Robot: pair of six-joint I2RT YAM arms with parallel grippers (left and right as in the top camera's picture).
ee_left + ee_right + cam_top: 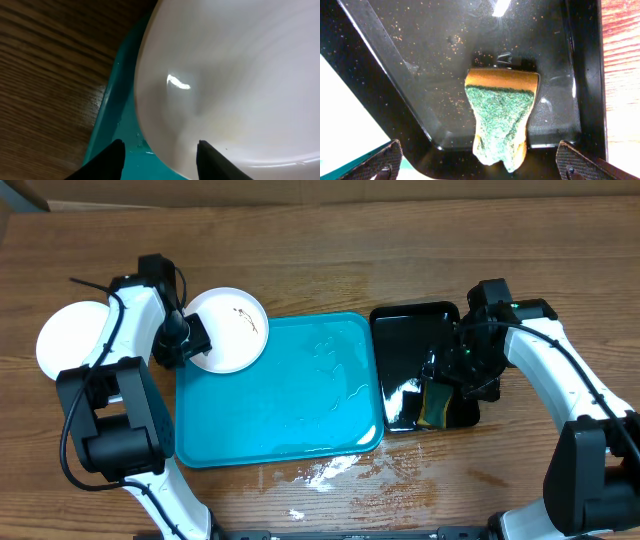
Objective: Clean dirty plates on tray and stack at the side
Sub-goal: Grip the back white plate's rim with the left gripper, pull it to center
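Wood-grain table (320, 260) under turquoise tray (280, 415), black tray (400, 340)

The turquoise tray (300, 420) lies flat on the bench (400, 260), its floor wet with a film and beads of water. One white plate (228, 330), face up with a dark smear, overhangs the tray's far-left corner. A second white plate (65, 340), partly hidden, sits on the bench well left of the tray.

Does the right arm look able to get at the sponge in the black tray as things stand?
Probably yes: the right end effector hangs open above the sponge, which lies uncovered in the black tray.
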